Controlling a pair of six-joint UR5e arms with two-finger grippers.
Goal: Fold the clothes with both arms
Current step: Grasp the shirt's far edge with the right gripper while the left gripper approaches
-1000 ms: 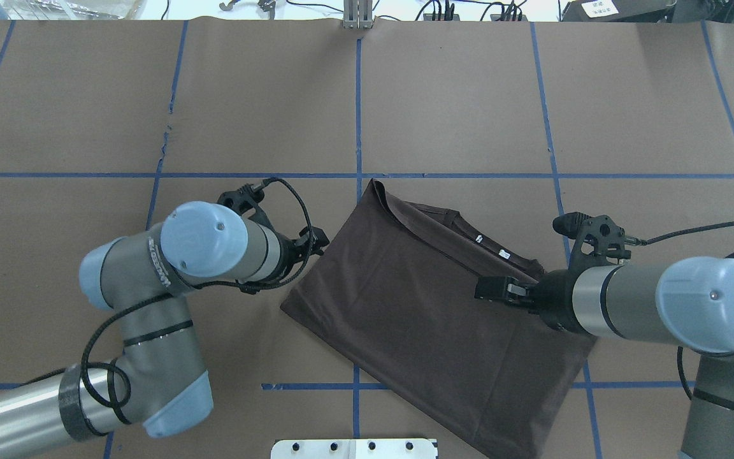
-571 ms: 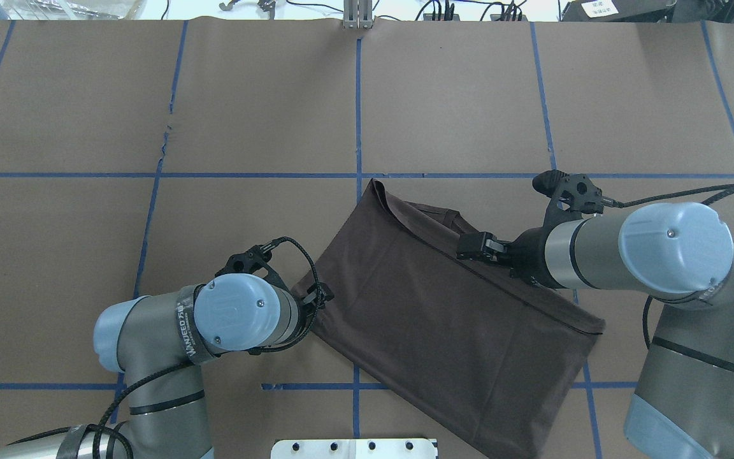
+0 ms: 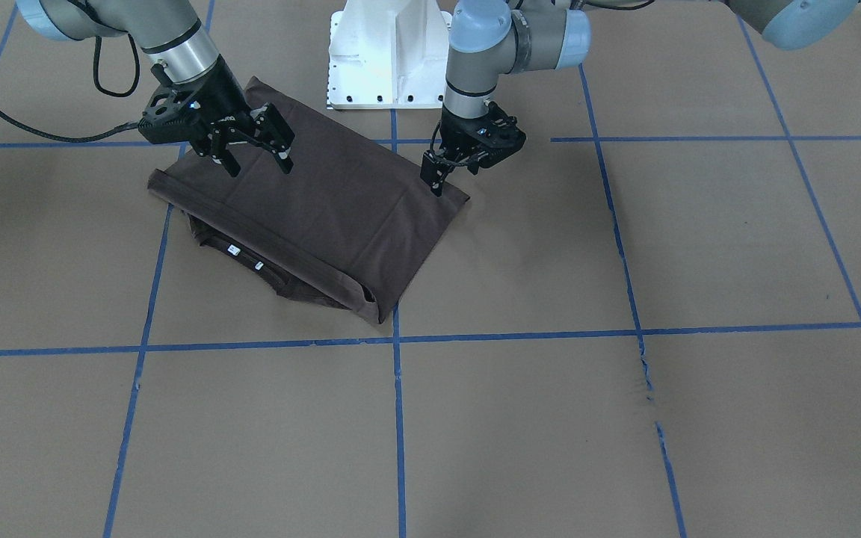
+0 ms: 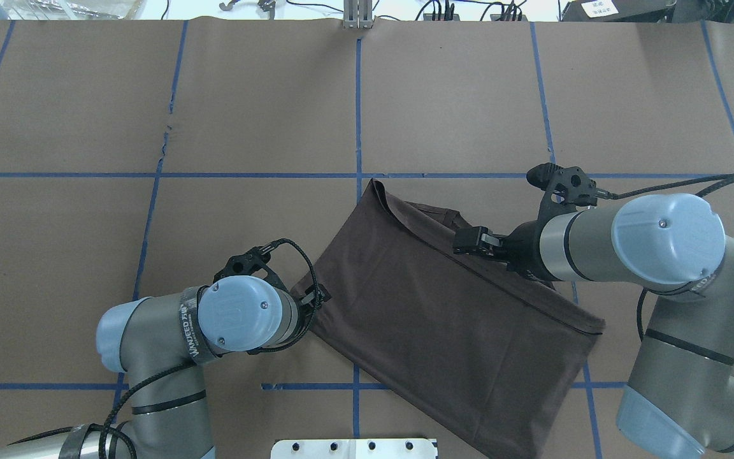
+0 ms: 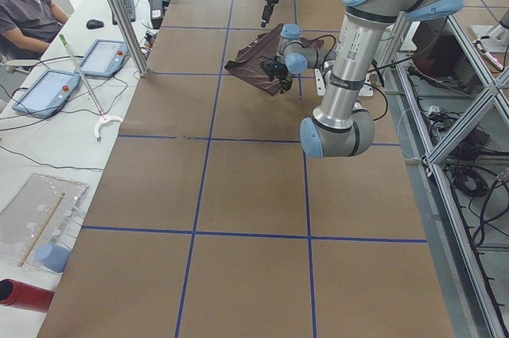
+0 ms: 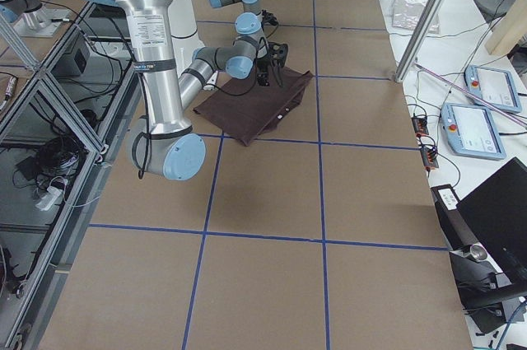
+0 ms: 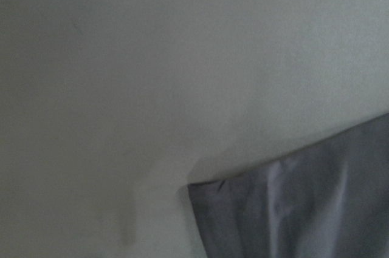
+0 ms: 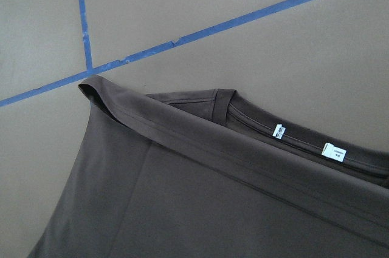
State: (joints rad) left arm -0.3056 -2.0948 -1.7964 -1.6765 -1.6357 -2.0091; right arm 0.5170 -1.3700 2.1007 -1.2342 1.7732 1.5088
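Scene: a brown paper-covered surface (image 4: 265,95) marked into large squares by blue tape lines (image 4: 358,115), with two robot arms reaching over one garment.

T-shirt: a dark grey-brown T-shirt (image 3: 333,217) lies folded into a flat rectangle, set diagonally to the tape lines. It sits at the surface's robot-side edge, just in front of the white pedestal (image 3: 389,52), reaching from the middle toward the robot's right.

Collar: the ribbed collar (image 8: 292,125) peeks out from under the top fold along the long side that faces away from the robot. Two small white labels (image 8: 278,131) show on it.

Right arm: the right arm (image 4: 660,242) comes in over the shirt from the robot's right.

Right tool: the right tool (image 3: 261,166) hangs well above the shirt's top layer near the corner on that side. Its fingers are spread wide with nothing between them.

Left arm: the left arm (image 4: 239,312) is bent tightly, wrist pointing down.

Left tool: the left tool (image 3: 451,173) stands at the shirt's opposite corner, one fingertip at the cloth's edge. Its fingers look parted and grip nothing; the cloth there lies flat.

Left wrist view: blurred, showing only that shirt corner against the pale surface.

Surroundings: in the exterior left view a person (image 5: 28,4) sits at a side table beyond the far edge.
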